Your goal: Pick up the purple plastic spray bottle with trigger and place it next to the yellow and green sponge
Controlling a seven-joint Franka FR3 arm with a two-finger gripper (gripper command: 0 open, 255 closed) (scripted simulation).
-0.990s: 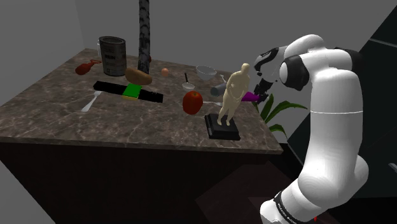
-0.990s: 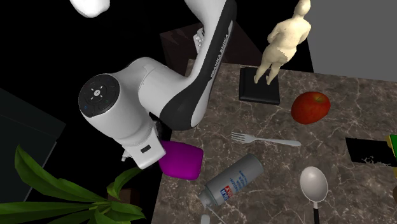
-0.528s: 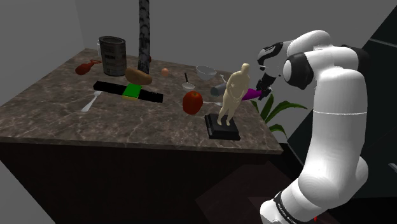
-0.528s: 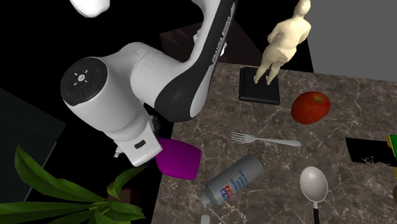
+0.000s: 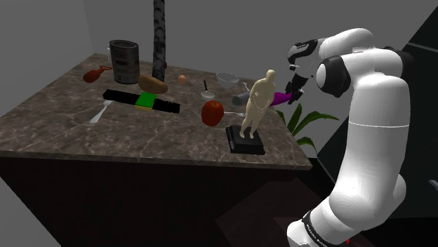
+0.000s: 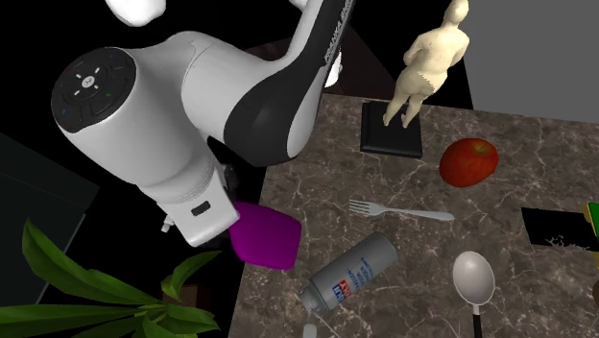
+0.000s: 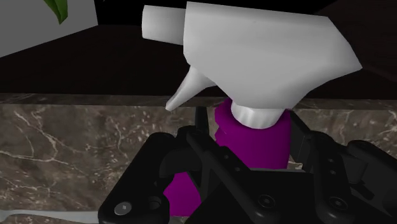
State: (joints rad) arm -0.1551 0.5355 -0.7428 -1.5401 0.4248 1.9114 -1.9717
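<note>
Well, biggest first: table is crowded, and the tall beige figurine stands btwn the purple spray bottle, at the edge by the stand, and the yellow-green sponge, so a low carry could topple it or clip the apple. Gripper pinches the bottle just under its white trigger head, so the body may swing or slip. Wrist view shows that pinch; 2nd ext. view adds a spray can, fork & spoon.
</note>
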